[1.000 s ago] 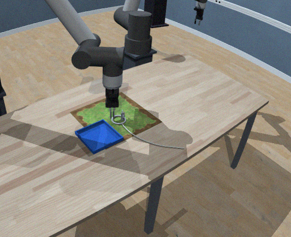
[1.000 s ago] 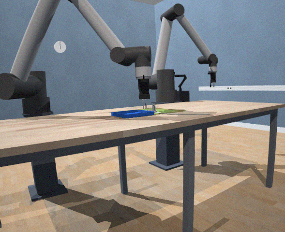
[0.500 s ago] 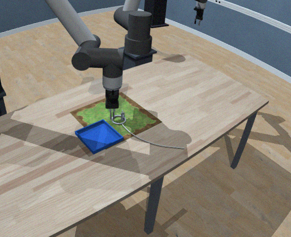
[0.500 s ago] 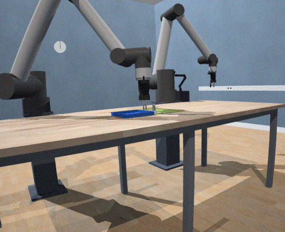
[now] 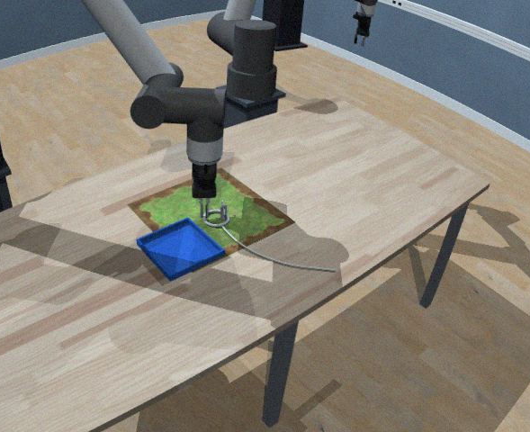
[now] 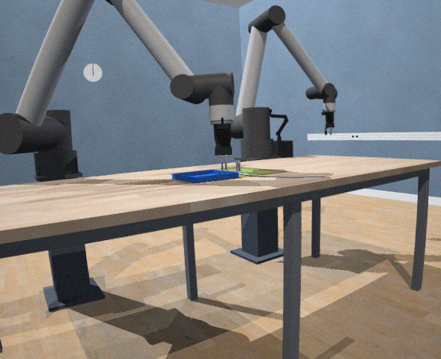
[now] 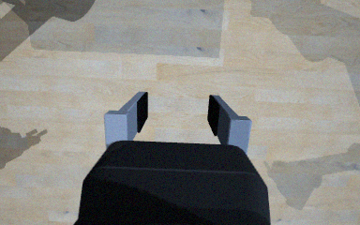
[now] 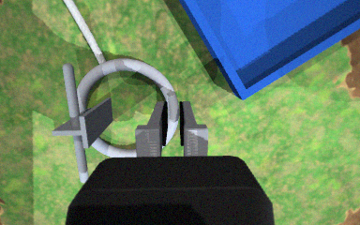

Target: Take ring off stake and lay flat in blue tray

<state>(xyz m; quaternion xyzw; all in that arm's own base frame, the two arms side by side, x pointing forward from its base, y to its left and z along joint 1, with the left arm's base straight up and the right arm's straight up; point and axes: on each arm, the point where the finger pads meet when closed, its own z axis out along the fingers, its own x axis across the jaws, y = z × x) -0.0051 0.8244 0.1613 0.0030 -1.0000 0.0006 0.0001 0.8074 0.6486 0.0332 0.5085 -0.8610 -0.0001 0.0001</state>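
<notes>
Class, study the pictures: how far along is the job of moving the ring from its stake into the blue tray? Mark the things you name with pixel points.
Done: the right gripper (image 5: pixel 203 216) (image 6: pixel 224 168) (image 8: pixel 173 114) is down at the grey round ring (image 5: pixel 216 225) (image 8: pixel 126 65), its fingers either side of the band.
In hand: seemingly the grasp; the fingers stand partly open.
Left: closing, freeing the ring from the grey stake (image 5: pixel 223 210) (image 8: pixel 68 89), laying it flat in the blue square tray (image 5: pixel 181 248) (image 6: pixel 204 176) (image 8: pixel 280 33).

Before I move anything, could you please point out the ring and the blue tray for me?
Ring (image 5: pixel 216 225) (image 8: pixel 126 64): top and right wrist views, on its curved band.
Blue tray (image 5: pixel 181 251) (image 6: pixel 213 178) (image 8: pixel 271 28): top and right wrist views, on its floor; exterior view, on its outer wall.
</notes>
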